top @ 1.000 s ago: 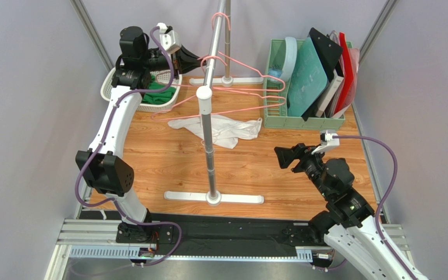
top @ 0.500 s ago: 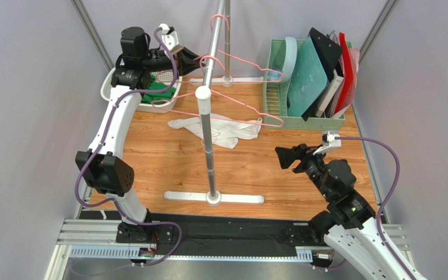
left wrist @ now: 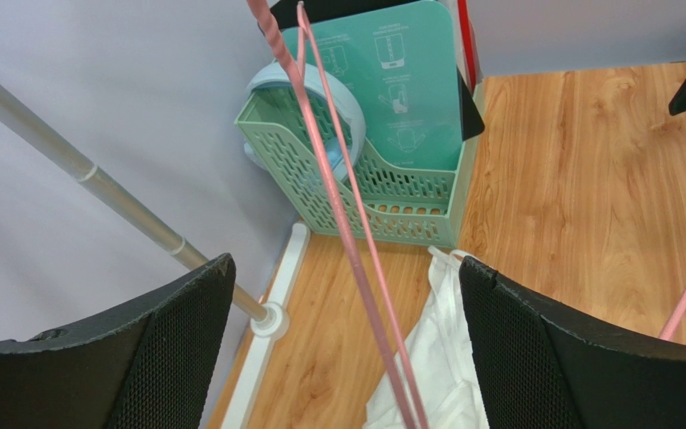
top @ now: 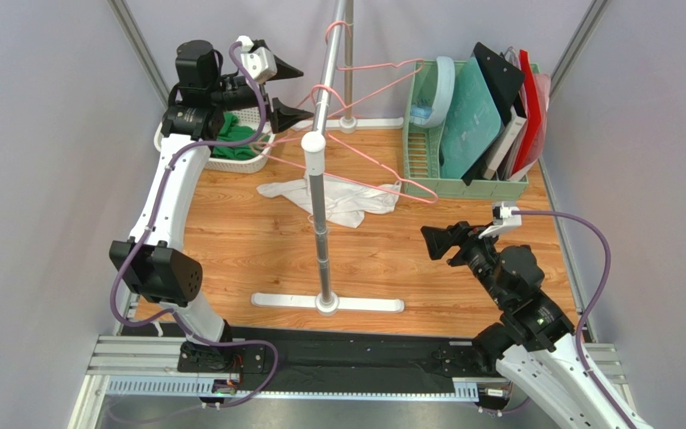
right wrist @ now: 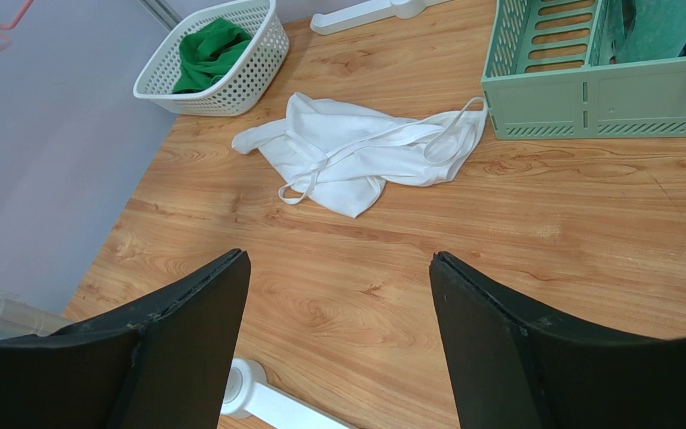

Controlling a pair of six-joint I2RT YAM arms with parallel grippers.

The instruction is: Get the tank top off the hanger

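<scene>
The white tank top [top: 333, 198] lies crumpled on the wooden table, off any hanger, also seen in the left wrist view [left wrist: 436, 357] and the right wrist view [right wrist: 355, 152]. A bare pink hanger [top: 382, 179] hangs from the rail above it; a second pink hanger [top: 373, 76] hangs higher. My left gripper [top: 288, 91] is open, high at the back left by the rail. Pink hanger wires [left wrist: 338, 206] run between its jaws [left wrist: 345, 264] without being gripped. My right gripper [top: 429, 241] hovers open and empty [right wrist: 338, 257] over the table, right of the rail stand.
The garment rail pole [top: 320, 179] stands mid-table on a white foot [top: 327, 302]. A white basket [top: 235, 154] holding green cloth sits at the back left. A green rack [top: 463, 183] with folders stands at the back right. Grey walls close both sides.
My left gripper has gone from shut on the pink hanger to open and shifted a little. The freed hanger has swung round on the rail. The right arm has not moved.
</scene>
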